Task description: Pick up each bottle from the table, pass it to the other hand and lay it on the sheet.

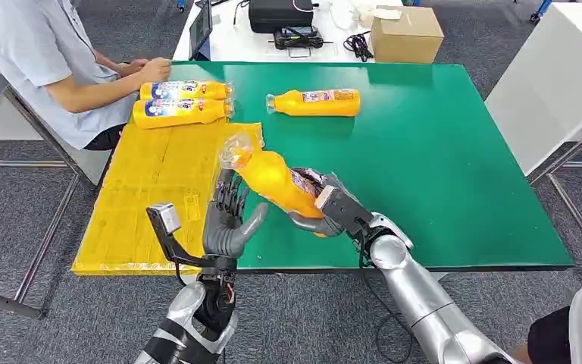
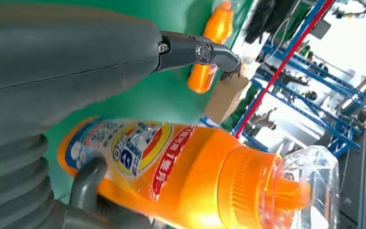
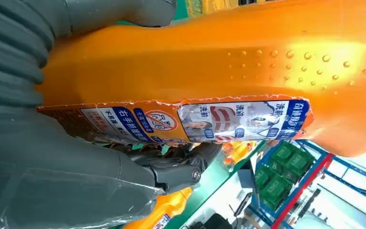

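My right hand (image 1: 326, 208) grips the lower body of an orange bottle (image 1: 273, 182), held tilted above the table's front edge, its clear cap pointing at the yellow sheet (image 1: 151, 197). My left hand (image 1: 227, 220) stands open right beside the bottle's neck, fingers up and thumb out under it; I cannot tell if it touches. The left wrist view shows the bottle (image 2: 181, 167) close below the index finger. Its label (image 3: 195, 121) shows in the right wrist view. Two orange bottles (image 1: 186, 90) (image 1: 180, 111) lie on the sheet's far end. Another bottle (image 1: 314, 101) lies on the green table (image 1: 439, 167).
A person (image 1: 53, 61) sits at the table's far left corner, hands near the two bottles on the sheet. A cardboard box (image 1: 405, 34) and cables stand on a white table beyond. Another white table stands at the right.
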Controlling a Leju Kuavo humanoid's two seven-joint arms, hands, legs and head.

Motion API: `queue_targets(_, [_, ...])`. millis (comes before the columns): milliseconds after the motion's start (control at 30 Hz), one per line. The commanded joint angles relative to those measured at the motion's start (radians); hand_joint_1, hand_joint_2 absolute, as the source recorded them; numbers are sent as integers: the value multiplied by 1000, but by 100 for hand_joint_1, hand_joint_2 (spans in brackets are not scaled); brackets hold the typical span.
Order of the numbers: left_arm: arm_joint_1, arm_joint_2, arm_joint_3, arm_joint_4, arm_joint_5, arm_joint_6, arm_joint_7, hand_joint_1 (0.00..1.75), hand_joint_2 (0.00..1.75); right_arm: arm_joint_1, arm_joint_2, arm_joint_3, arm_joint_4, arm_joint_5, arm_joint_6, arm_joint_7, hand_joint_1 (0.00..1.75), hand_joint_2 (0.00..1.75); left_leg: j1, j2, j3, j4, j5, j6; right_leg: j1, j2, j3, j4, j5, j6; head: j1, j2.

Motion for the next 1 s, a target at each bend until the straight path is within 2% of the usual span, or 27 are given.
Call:
queue_targets(33, [-17,40,-48,32,40,-44,52,0,175,-53,11,-2,94,21,-10,-10,175,175,0,2,3,-1,-1,-1,0,1,2,0,0,-2,0,0])
queue_targets(200, [-20,36,-47,43,34,-17,40,0,175,-50,30,20,76,128,-113,7,175,175,0,3,3,-1,-1,-2,0,2,2,0,0,-2,0,0])
queue_targets(300, [-22,36,-45,43,31,-12,38,0,175,-50,36,28,71,143,-125,13,175,175,0,3,3,-1,-1,-2,0,3,2,0,0,-2,0,0])
queue_targets(367, [-22,33,-38,39,22,9,25,0,175,-52,37,52,63,205,-171,34,175,175,0,5,7,-1,-3,-3,1,4,5,0,-2,-4,0,0])
queue_targets(433, [-17,34,-36,20,14,19,12,0,175,-61,38,70,71,243,-190,54,175,175,1,3,5,-1,-2,-2,1,3,3,0,-1,-3,0,0])
queue_targets(833, [0,34,9,-10,47,32,-20,0,175,-121,68,157,82,171,-58,46,175,175,0,5,2,0,-2,-2,0,4,1,1,-1,-3,0,0])
queue_targets(1000, [16,40,28,-35,75,11,-31,0,175,-113,66,158,71,77,11,23,175,175,1,5,4,0,-2,-2,1,4,3,0,-1,-3,0,0])
